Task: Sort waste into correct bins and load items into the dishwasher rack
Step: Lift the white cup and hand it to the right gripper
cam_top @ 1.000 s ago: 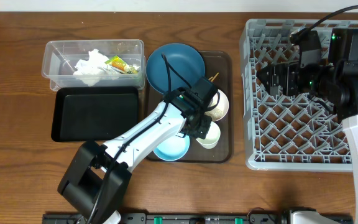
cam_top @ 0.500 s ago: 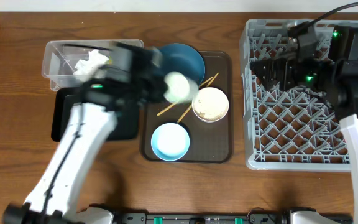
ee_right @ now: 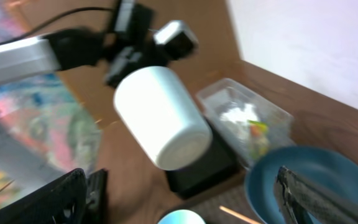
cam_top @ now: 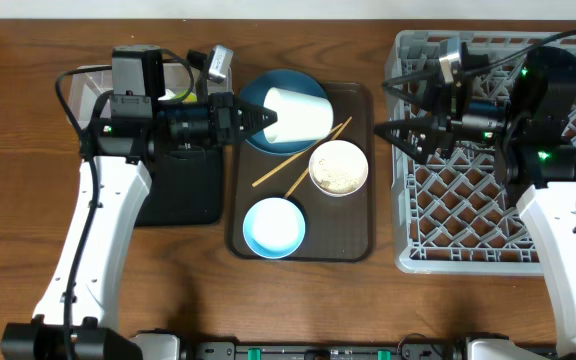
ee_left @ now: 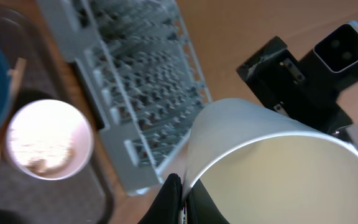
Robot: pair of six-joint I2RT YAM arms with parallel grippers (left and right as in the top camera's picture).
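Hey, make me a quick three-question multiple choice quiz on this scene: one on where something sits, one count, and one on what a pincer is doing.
1. Where is the cream bowl?
A) on the brown tray
B) in the grey rack
C) in the clear tub

2. How many chopsticks lie on that tray?
A) one
B) two
C) four

3. The left pincer is:
A) open and empty
B) shut on a chopstick
C) shut on the white cup

Answers:
1 A, the overhead view shows it resting inside the tray's rim.
2 B, two thin sticks lie just left of the bowl.
3 C, its fingers pinch the cup's rim and the cup is held sideways.
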